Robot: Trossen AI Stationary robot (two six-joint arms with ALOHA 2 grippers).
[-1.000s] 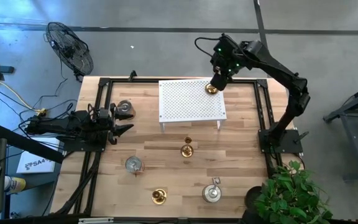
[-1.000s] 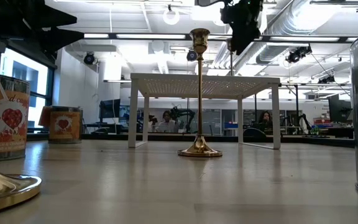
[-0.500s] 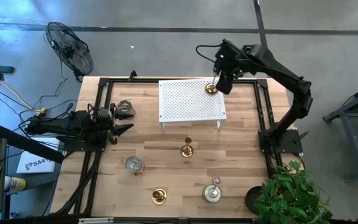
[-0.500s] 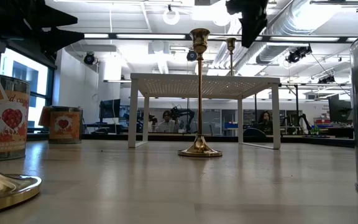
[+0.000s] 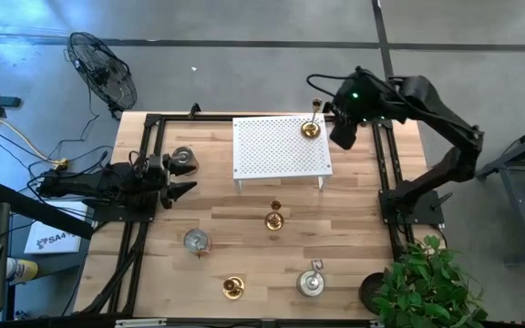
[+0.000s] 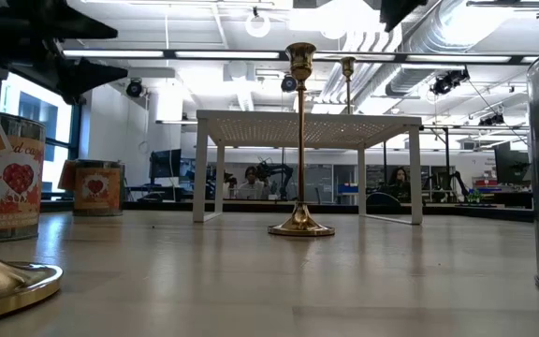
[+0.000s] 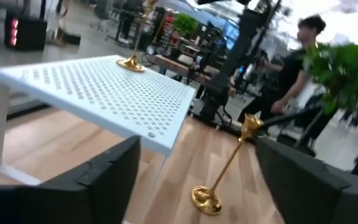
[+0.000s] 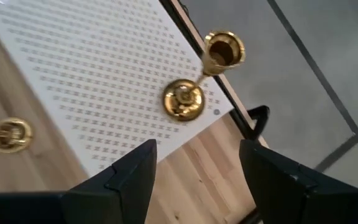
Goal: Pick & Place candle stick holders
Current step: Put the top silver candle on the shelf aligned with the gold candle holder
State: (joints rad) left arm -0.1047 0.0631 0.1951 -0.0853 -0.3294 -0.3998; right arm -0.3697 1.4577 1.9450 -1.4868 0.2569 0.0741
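Candlestick (image 5: pixel 311 128) upright on white rack (image 5: pixel 276 150) corner; right claw (image 5: pixel 343 137) beside, empty.

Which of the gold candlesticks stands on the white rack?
The candlestick at the rack's far right corner, beside the right gripper. The other two stand on the table: and.

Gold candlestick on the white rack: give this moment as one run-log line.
gold candlestick upright on white rack far corner, released | right gripper open, beside rack | left gripper open, left table side
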